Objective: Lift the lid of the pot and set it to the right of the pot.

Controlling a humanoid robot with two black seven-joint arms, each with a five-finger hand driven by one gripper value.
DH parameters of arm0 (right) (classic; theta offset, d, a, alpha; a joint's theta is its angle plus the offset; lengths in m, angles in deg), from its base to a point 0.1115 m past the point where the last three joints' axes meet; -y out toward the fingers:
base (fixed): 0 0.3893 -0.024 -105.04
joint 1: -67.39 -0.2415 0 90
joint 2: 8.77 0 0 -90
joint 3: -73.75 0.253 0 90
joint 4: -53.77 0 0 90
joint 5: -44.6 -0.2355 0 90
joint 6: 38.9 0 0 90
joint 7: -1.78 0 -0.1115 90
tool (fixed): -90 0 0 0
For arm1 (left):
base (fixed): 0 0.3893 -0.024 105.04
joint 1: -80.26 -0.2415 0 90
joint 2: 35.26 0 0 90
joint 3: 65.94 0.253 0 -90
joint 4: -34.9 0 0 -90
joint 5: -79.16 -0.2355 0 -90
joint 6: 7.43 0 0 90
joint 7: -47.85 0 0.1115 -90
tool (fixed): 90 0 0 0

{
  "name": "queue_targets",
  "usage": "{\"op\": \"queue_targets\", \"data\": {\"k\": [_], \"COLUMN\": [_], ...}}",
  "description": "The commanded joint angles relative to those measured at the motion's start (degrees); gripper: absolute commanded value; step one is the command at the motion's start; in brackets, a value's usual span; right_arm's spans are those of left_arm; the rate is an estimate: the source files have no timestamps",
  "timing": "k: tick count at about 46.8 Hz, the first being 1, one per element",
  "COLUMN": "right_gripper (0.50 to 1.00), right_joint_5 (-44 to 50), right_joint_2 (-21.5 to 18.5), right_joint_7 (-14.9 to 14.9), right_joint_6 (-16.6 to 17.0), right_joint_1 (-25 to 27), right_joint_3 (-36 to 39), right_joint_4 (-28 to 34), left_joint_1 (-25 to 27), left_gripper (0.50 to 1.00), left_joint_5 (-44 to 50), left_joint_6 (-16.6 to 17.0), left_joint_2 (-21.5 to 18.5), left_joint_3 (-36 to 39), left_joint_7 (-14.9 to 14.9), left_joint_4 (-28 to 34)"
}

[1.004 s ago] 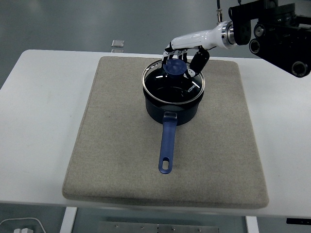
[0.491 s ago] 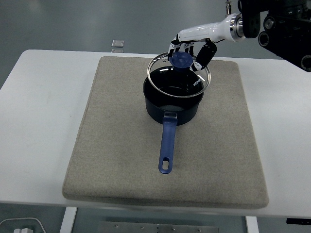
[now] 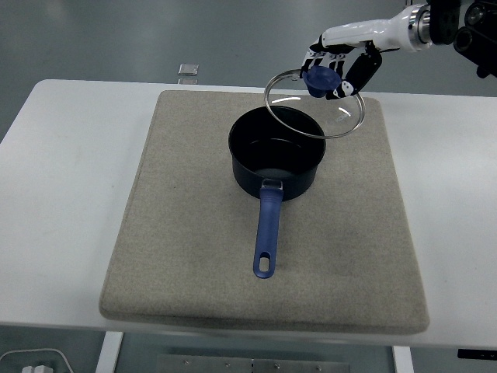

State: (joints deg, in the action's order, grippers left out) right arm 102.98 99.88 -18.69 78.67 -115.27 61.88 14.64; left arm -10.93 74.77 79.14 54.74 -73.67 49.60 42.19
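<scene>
A dark blue pot [image 3: 276,159] with a long blue handle [image 3: 267,233] stands open in the middle of a grey mat [image 3: 186,233]. My right hand [image 3: 335,71] is shut on the blue knob [image 3: 320,79] of the glass pot lid [image 3: 326,116]. It holds the lid tilted in the air, above and to the right of the pot's rim. The left arm is out of view.
The mat lies on a white table [image 3: 70,179]. A small silver object [image 3: 187,73] sits at the table's far edge. Bare mat shows to the right of the pot [image 3: 365,202].
My right hand has lifted the lid off the pot and carried it up and to the right. The pot now stands uncovered.
</scene>
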Motion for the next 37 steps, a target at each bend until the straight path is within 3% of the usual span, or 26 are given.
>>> {"op": "queue_targets", "data": {"k": [1, 37], "right_gripper": [0.5, 0.5], "right_joint_5": [0.0, 0.3], "right_joint_2": [0.7, 2.6], "right_joint_7": [0.0, 0.1], "right_joint_6": [-0.1, -2.2], "right_joint_1": [0.5, 7.0], "right_joint_3": [0.0, -0.3], "right_joint_4": [0.7, 4.7], "left_joint_1": [0.0, 0.0], "left_gripper": [1.0, 1.0], "left_joint_5": [0.0, 0.0], "left_joint_6": [0.0, 0.0], "left_joint_2": [0.0, 0.0], "left_joint_3": [0.0, 0.0], "left_joint_7": [0.0, 0.0], "left_joint_4": [0.0, 0.0]}}
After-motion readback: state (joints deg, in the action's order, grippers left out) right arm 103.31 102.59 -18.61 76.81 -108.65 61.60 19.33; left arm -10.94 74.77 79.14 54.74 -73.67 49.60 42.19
